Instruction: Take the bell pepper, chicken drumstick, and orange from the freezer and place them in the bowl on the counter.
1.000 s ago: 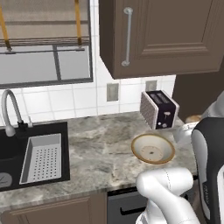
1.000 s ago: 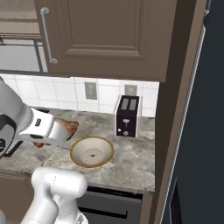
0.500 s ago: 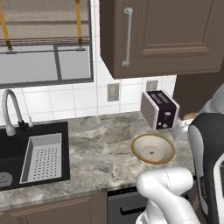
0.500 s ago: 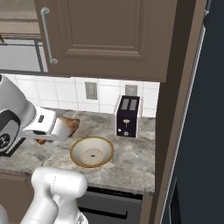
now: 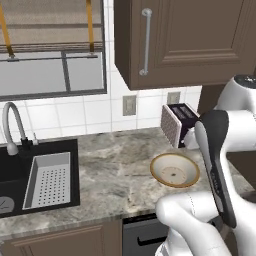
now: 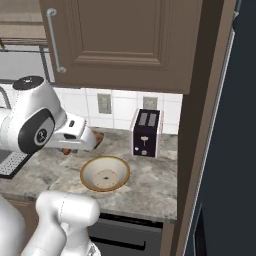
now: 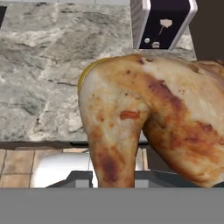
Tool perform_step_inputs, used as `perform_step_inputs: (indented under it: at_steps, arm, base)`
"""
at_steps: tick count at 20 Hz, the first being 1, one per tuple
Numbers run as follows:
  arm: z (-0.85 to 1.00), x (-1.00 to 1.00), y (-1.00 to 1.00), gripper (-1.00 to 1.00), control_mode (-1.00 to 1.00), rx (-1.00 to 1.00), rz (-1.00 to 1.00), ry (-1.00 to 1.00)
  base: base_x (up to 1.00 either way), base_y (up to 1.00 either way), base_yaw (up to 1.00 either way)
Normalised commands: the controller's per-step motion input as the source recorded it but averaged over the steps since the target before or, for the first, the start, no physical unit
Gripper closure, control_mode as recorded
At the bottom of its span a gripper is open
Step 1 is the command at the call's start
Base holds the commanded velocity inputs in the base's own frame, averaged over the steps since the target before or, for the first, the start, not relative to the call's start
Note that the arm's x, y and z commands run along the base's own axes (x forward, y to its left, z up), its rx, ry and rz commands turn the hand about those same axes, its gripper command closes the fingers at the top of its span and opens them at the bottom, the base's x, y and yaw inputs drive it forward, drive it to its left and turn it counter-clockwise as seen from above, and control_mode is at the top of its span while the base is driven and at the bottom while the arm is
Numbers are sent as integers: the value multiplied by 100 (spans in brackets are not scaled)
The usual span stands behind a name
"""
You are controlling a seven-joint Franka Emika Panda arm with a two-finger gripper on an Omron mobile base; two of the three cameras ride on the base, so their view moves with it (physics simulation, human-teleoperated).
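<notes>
My gripper [image 6: 93, 142] is shut on the chicken drumstick [image 6: 98, 136], a golden-brown lumpy leg. I hold it above the counter [image 6: 150, 175], high up and nearer the cameras than the bowl [image 6: 83, 175]. In the hand view the drumstick [image 7: 148, 118] is very close, with my fingertips on either side of its thin end, and a sliver of the bowl's tan-gold rim [image 7: 86, 72] shows behind it. The beige bowl [image 5: 153, 173] holds nothing and sits in front of the toaster. The dark freezer [image 6: 235, 150] stands at the right. The bell pepper and the orange are out of view.
A black-and-silver toaster [image 6: 146, 132] [image 5: 177, 125] [image 7: 164, 22] stands against the wall behind the bowl. A black sink [image 5: 15, 175] with a grey basket [image 5: 47, 180] and a faucet [image 5: 10, 125] lies at the left. Brown wall cabinets [image 5: 190, 40] hang overhead.
My arm has swung the drumstick right and slightly up, closer to the bowl. The bowl and toaster have stayed in place.
</notes>
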Motion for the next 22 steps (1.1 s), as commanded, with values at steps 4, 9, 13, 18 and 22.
perform_step_inputs:
  at_steps: [4,9,13,18,22]
  arm:
    - [-71,54,0,100,-100,0,0,1]
    - [-72,41,0,100,-100,0,0,2]
    - [-63,45,-1,100,-100,0,0,7]
    - [-65,37,-1,100,-100,0,0,8]
    - [-62,37,0,100,-100,0,0,8]
  base:
    - [0,0,0]
    - [0,0,0]
    - [0,0,0]
    - [0,0,0]
    - [0,0,0]
